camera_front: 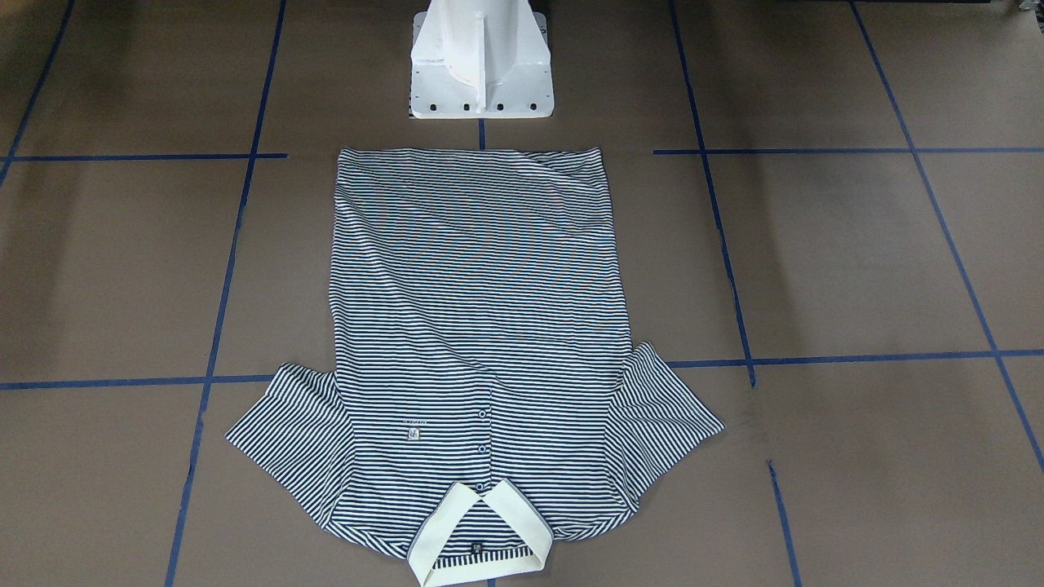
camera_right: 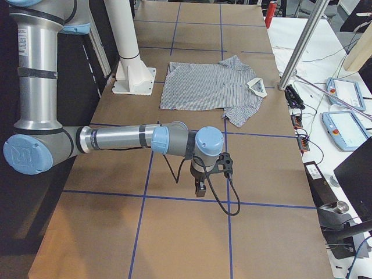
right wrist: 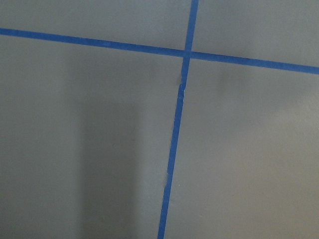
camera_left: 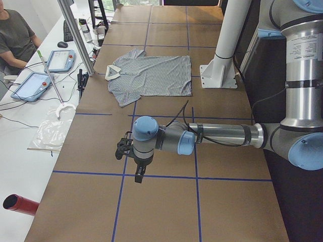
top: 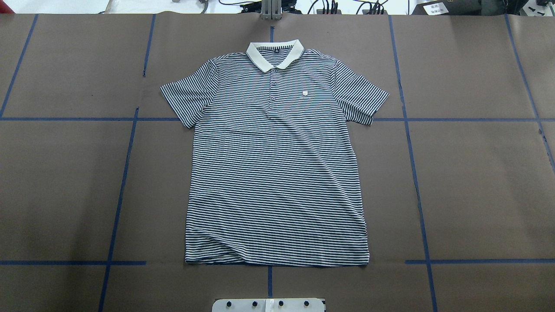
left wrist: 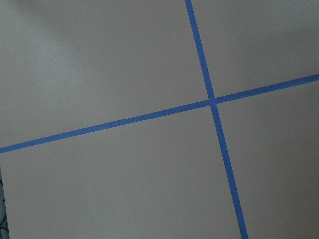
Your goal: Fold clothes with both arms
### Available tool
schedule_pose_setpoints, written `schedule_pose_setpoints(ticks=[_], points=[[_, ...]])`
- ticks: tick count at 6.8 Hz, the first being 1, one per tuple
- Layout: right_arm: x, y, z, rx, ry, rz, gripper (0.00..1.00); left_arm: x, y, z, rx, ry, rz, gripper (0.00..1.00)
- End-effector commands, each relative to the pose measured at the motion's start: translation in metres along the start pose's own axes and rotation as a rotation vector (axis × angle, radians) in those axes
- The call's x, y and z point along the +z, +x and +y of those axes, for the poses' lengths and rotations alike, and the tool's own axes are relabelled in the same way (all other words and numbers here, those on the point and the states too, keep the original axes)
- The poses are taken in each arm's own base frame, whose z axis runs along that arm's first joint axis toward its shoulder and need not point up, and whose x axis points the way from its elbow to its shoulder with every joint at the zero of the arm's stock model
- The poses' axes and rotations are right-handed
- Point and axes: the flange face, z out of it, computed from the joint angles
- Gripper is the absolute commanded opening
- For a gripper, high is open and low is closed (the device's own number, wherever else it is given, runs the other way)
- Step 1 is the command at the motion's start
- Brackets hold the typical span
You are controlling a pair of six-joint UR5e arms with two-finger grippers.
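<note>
The striped polo shirt (top: 277, 173) lies flat and face up in the middle of the table, sleeves spread, cream collar (top: 274, 54) at the far edge from the robot. It also shows in the front view (camera_front: 481, 310) and both side views (camera_left: 151, 75) (camera_right: 203, 87). My left gripper (camera_left: 139, 176) hangs above bare table far to the shirt's left; I cannot tell whether it is open or shut. My right gripper (camera_right: 200, 189) hangs above bare table far to the shirt's right; I cannot tell its state either. Both wrist views show only table and tape.
The white pedestal base (camera_front: 481, 61) stands just behind the shirt's hem. Blue tape lines (top: 125, 173) grid the brown table. A seated operator (camera_left: 15, 35), control tablets (camera_left: 33, 85), a metal post (camera_left: 75, 35) and cables line the far side bench.
</note>
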Motion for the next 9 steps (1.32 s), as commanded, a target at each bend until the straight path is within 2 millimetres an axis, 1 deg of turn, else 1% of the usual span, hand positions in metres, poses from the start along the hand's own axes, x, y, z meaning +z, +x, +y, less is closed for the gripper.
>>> schedule_pose_setpoints(ticks=[1, 2, 3, 4, 5, 6, 7, 8, 9], points=[[-0.002, 0.0, -0.007, -0.014, 0.02, 0.009, 1.0, -0.002, 0.002, -0.004, 0.003, 0.006, -0.004, 1.0], [-0.016, -0.016, -0.028, -0.072, 0.07, 0.015, 1.0, -0.005, 0.004, -0.008, 0.025, 0.023, -0.007, 1.0], [-0.019, -0.049, -0.062, -0.045, 0.09, 0.016, 1.0, -0.023, 0.018, -0.05, 0.063, 0.077, -0.017, 1.0], [-0.049, -0.101, -0.119, 0.013, 0.14, 0.002, 1.0, -0.045, 0.037, -0.083, 0.109, 0.133, -0.005, 1.0], [-0.013, -0.165, -0.149, -0.106, 0.127, -0.011, 1.0, -0.049, 0.064, -0.109, 0.177, 0.163, 0.002, 1.0], [0.0, -0.204, -0.189, -0.128, 0.196, -0.045, 1.0, -0.042, 0.107, -0.129, 0.296, 0.206, 0.009, 1.0], [0.024, -0.266, -0.238, 0.0, 0.229, -0.12, 1.0, -0.033, 0.11, -0.131, 0.243, 0.197, -0.01, 1.0], [0.058, -0.328, -0.274, 0.055, 0.236, -0.175, 1.0, -0.037, 0.115, -0.142, 0.179, 0.211, 0.0, 1.0], [0.098, -0.372, -0.279, 0.024, 0.266, -0.152, 1.0, -0.034, 0.116, -0.149, 0.145, 0.203, 0.015, 1.0]])
